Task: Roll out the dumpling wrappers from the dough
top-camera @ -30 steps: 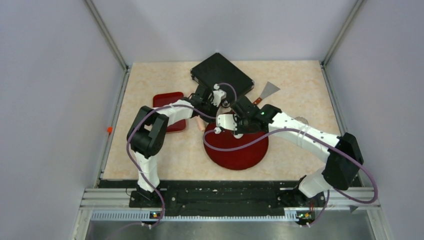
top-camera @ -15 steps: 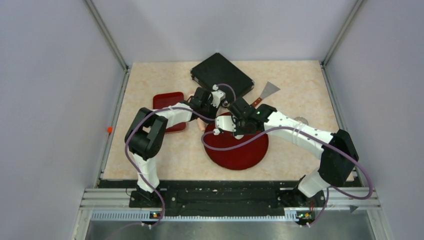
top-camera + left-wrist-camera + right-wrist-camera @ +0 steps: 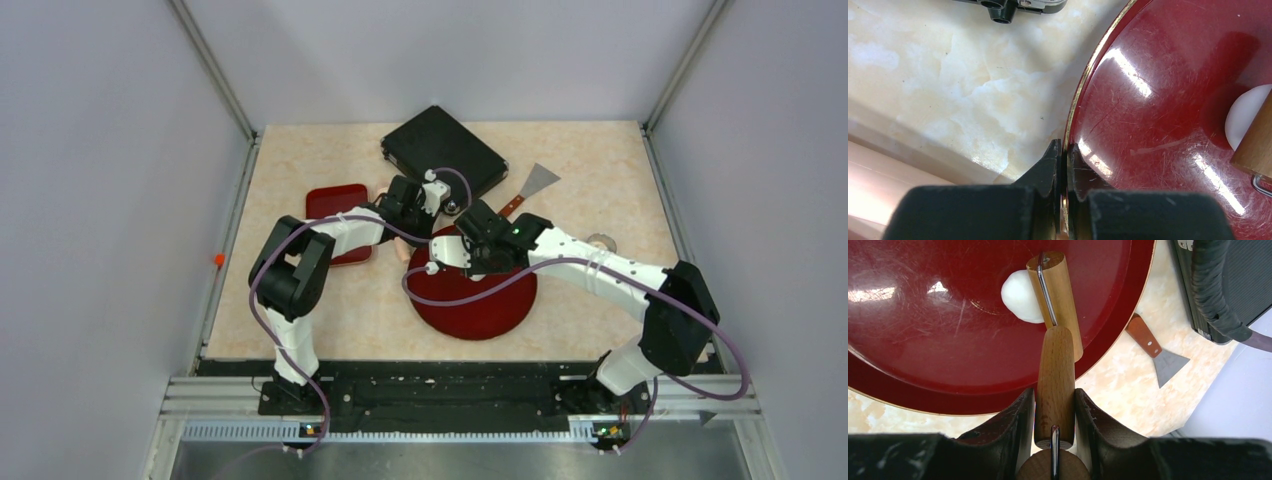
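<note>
Edging leftward, the right gripper clasped the wooden roller by its handle, drum on the soft, likely sticky dough at the far side of the red plate, better pressed than pinched, while the left gripper clamped its rim.

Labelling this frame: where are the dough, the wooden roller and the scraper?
dough (image 3: 1018, 296): right wrist view, bare left half of the lump.
wooden roller (image 3: 1055, 365): right wrist view, middle of its handle.
scraper (image 3: 1168, 366): right wrist view, metal blade.
</note>
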Available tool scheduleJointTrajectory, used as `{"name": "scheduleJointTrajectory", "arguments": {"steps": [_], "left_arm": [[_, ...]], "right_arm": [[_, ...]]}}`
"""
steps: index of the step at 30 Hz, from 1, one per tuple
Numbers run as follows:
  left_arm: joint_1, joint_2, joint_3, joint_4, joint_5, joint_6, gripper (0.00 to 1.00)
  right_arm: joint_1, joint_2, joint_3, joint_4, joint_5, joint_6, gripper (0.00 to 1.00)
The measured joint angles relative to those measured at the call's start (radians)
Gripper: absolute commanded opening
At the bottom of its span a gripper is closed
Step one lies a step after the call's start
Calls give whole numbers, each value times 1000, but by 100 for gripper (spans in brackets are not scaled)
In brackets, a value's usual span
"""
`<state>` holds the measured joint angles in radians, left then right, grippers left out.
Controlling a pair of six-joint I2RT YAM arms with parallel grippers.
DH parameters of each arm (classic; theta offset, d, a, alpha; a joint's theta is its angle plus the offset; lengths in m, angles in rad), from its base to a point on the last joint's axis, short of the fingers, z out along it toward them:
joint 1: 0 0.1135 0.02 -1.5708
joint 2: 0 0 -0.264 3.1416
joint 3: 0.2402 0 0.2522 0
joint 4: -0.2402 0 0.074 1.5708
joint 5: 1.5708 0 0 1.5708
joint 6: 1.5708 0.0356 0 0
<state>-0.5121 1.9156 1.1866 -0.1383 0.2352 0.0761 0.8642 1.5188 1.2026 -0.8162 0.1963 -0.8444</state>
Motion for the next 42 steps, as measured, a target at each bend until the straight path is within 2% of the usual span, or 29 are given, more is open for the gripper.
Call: {"name": "scheduleJointTrajectory", "arguments": {"steps": [42], "left_arm": [[-3,-7,-13,18,-14,-6,0]], "right_arm": [[2,-34,-47,6,-86,6,0]]}}
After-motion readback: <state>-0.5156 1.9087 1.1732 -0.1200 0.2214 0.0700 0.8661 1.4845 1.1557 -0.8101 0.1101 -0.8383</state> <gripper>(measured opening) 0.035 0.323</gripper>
